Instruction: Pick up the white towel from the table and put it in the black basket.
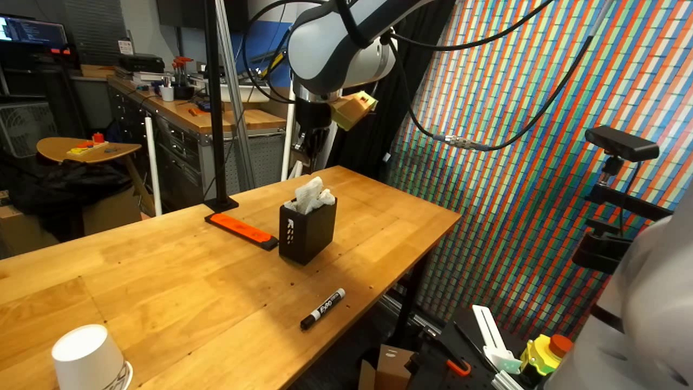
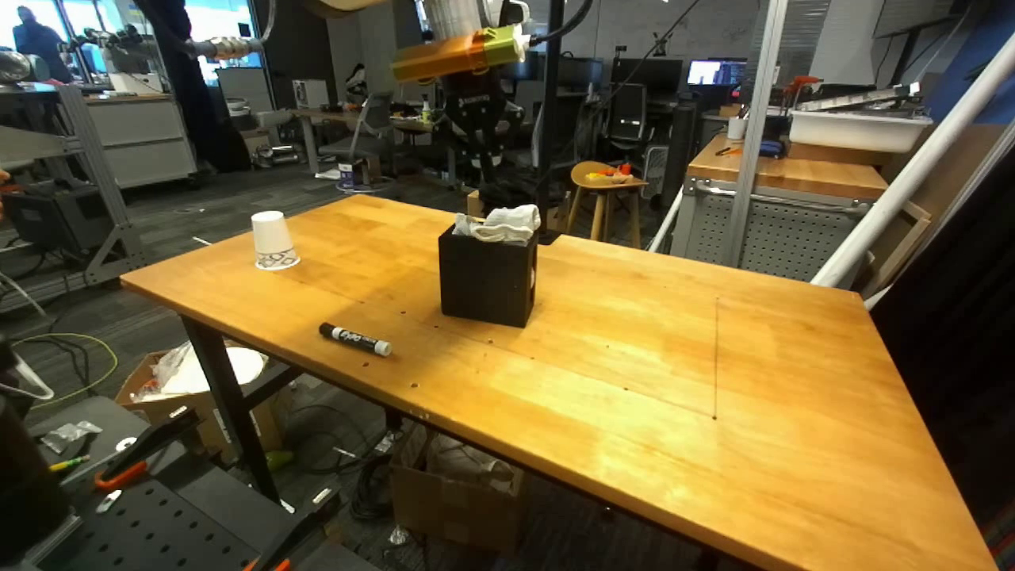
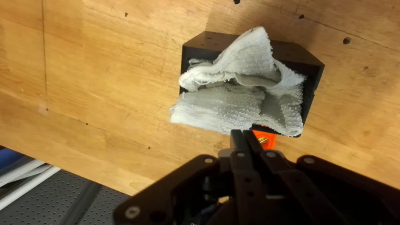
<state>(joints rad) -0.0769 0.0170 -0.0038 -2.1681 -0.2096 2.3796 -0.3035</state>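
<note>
The white towel (image 1: 309, 195) is bunched in the top of the black basket (image 1: 307, 236), with folds sticking up above the rim. In an exterior view the towel (image 2: 507, 224) also rises out of the basket (image 2: 485, 277), which stands upright on the table (image 2: 618, 444). In the wrist view the towel (image 3: 218, 107) covers most of the opening and overhangs some edges of the basket (image 3: 290, 51). My gripper (image 3: 242, 131) is shut with nothing between its fingertips. It hangs above and apart from the basket and towel in both exterior views (image 1: 312, 154) (image 2: 488, 170).
An orange and black strip (image 1: 241, 229) lies beside the basket, near a black upright pole (image 1: 215, 108) at the table edge. A black marker (image 1: 323, 309) lies towards another edge. An upturned white paper cup (image 2: 272, 234) stands farther along the table.
</note>
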